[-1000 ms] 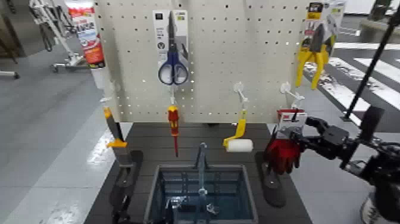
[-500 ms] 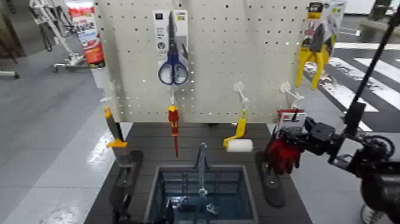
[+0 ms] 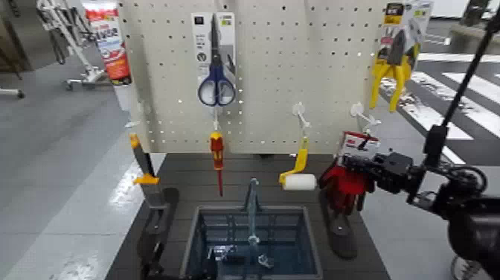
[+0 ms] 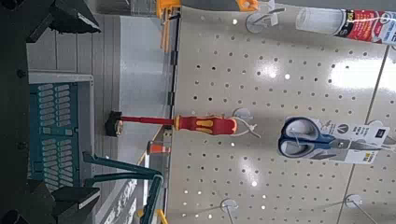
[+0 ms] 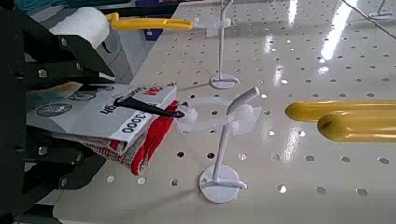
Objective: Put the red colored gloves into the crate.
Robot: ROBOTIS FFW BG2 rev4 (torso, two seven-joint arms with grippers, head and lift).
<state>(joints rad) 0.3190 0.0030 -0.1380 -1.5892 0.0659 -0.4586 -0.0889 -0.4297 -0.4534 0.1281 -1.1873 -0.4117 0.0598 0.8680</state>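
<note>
The red colored gloves (image 3: 344,188), with black fingers and a white-and-red card on top, hang in my right gripper (image 3: 357,173) at the right of the pegboard, above the dark table and to the right of the crate. The right wrist view shows the card (image 5: 105,114) clamped between the black fingers (image 5: 42,58), its tab close to a white peg hook (image 5: 224,121). The crate (image 3: 195,223) is blue-grey with an upright handle (image 3: 251,199) and stands at the front middle. My left gripper (image 4: 42,107) is open and empty beside the crate (image 4: 54,131).
The pegboard (image 3: 297,59) holds blue scissors (image 3: 216,83), a red-and-yellow screwdriver (image 3: 216,153), a yellow-handled paint roller (image 3: 299,177), yellow pliers (image 3: 393,71), a sealant tube (image 3: 110,45) and an orange-black tool (image 3: 141,167). Black strips (image 3: 338,223) lie beside the crate.
My right gripper has moved left with the gloves in it, still looped on the right-hand hook and nearer the crate. The left arm has not moved.
</note>
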